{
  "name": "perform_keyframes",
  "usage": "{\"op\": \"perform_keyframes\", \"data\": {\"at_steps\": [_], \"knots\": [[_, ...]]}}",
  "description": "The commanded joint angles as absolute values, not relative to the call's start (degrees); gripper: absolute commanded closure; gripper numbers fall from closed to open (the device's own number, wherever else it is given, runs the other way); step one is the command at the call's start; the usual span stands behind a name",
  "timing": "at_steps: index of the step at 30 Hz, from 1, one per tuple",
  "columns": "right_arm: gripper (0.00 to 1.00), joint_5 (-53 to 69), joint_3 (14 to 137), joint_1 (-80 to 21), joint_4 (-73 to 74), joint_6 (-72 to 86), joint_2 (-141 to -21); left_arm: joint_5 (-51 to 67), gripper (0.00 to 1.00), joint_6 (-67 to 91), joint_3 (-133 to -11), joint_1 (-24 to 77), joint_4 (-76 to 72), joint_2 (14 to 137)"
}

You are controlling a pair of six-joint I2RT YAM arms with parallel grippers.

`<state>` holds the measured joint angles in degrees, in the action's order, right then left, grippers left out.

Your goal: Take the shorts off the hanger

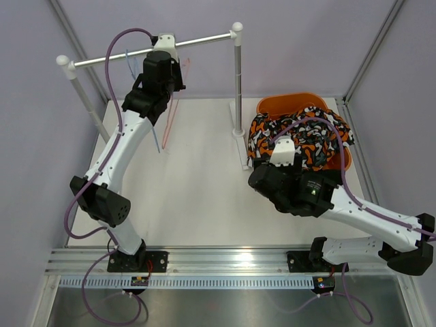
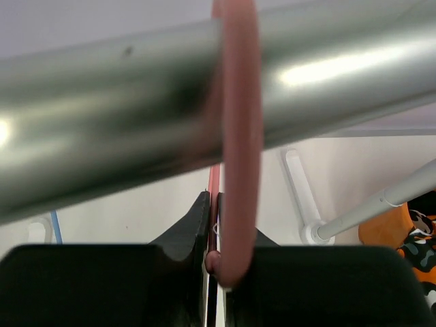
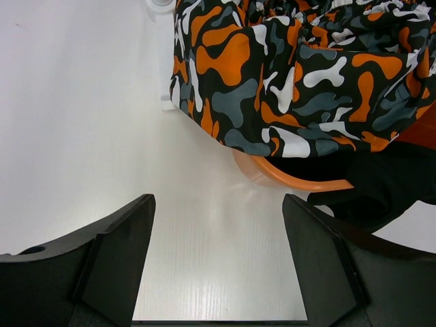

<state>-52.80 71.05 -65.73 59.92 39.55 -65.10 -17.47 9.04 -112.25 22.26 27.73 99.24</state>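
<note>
Up at the far left, on the rack's metal rail [image 1: 136, 54]: left fingers [image 2: 187, 235] are raised to the rail and pressed almost together, pinching the thin stem of the pink hanger [image 2: 235, 136]. The hanger's hook loops over the rail. In the top view its body hangs bare below the rail. A blue hanger [image 1: 155, 135] hangs from the same rail, just left of the pink one, also bare.

Far right of the table [image 1: 204, 177]: orange basket [image 1: 286, 102], just beside the rack's right post [image 1: 237, 82]. The camouflage shorts [image 3: 293, 82] lie heaped in the basket, spilling over its near rim and hiding most of it. The black shorts [image 3: 381, 194] show as a dark fold under the camouflage pair, at the near right of the rim. Cannot tell whether that fold rests on the table or hangs from the basket.

Near side of the basket: right fingers [image 3: 116, 252] are spread wide over bare white table, gripping nothing. They sit close to the drooping camouflage cloth but apart from it. The right arm stretches in low from the near right corner.
</note>
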Motion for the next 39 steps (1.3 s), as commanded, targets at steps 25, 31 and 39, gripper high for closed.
{"op": "perform_keyframes", "data": {"at_steps": [25,31,39], "knots": [[0.12,-50.27,71.11,-66.00,56.87,39.29,-61.62,-13.09,0.34,10.11,-107.41,22.15,30.06,80.43],[0.10,-48.78,70.14,-65.92,53.88,38.23,-58.45,-14.94,0.32,10.37,-104.68,24.52,31.11,74.45],[0.07,-46.85,68.73,-65.92,51.69,37.80,-54.50,-20.20,0.29,9.76,-98.62,34.09,33.92,66.28]]}}
